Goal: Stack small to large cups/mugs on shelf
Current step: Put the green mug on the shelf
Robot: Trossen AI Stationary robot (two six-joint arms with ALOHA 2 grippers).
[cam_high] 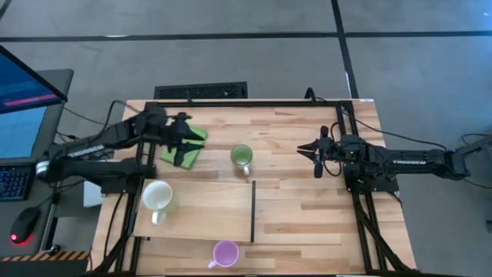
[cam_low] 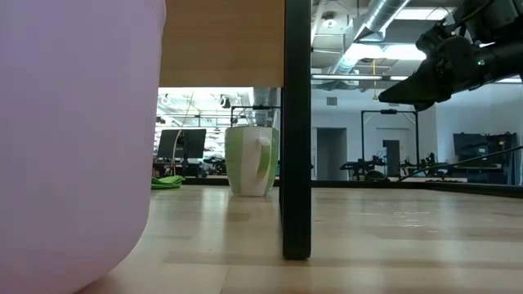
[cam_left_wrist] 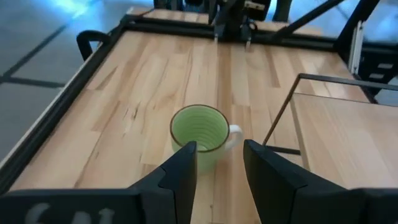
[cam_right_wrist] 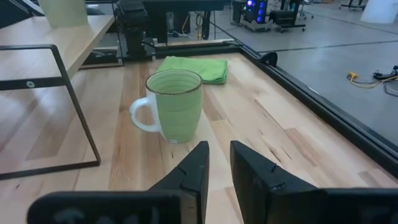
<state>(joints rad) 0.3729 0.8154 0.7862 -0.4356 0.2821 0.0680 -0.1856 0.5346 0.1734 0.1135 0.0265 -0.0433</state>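
Counting three mugs: white | green | purple | both tools seemingly parted, empty

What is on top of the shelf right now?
Only the white mug stands on the shelf, near its left end. The green mug and purple mug are on the table. What shows beneath the shelf is bare table.

Both arms hover, left claw and right claw parted, empty.
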